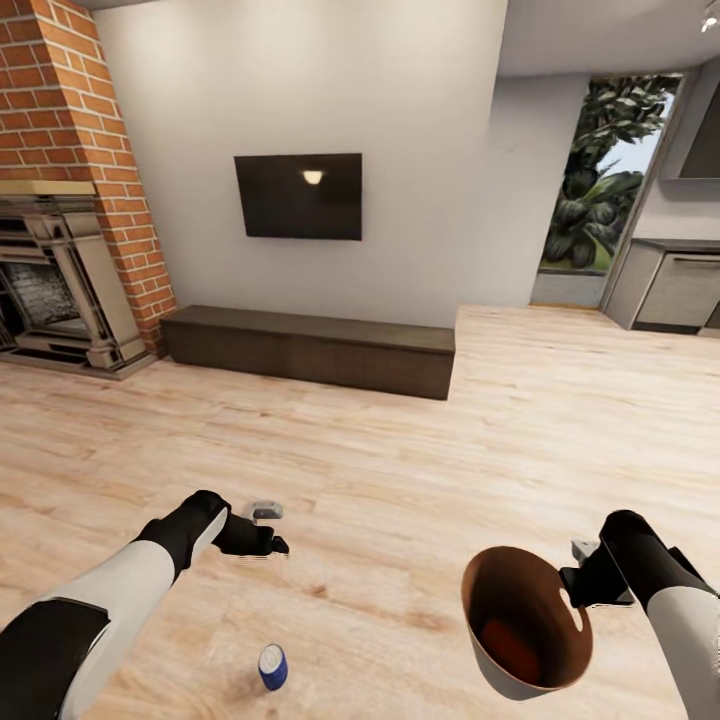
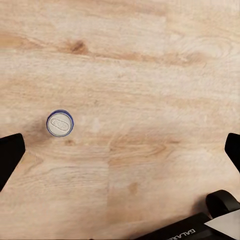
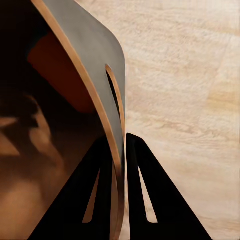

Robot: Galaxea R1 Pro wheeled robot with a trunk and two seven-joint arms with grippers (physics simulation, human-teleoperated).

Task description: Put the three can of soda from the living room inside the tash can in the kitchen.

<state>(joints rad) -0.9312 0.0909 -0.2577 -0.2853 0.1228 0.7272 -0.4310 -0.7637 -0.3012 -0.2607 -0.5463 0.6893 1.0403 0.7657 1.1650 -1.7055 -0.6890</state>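
A dark blue can of soda (image 1: 273, 667) stands upright on the light wood floor just in front of me; its silver top (image 2: 60, 123) shows in the left wrist view. My left gripper (image 1: 266, 543) hovers above the floor, beyond the can, and is open (image 2: 120, 155), holding nothing, with the can off to one side of its fingers. My right gripper (image 1: 578, 590) is shut on the rim of the tash can (image 1: 520, 625), held tilted off the floor. Its fingers (image 3: 145, 200) clamp the grey wall (image 3: 95, 55). An orange-red can (image 1: 510, 640) lies inside the brown interior.
A low dark wood bench (image 1: 310, 350) runs along the far wall under a wall television (image 1: 298, 195). A brick fireplace (image 1: 60, 270) stands at far left. Grey kitchen cabinets (image 1: 675, 290) and a glazed opening (image 1: 600, 180) lie at far right. Part of my own body (image 2: 190, 232) shows in the left wrist view.
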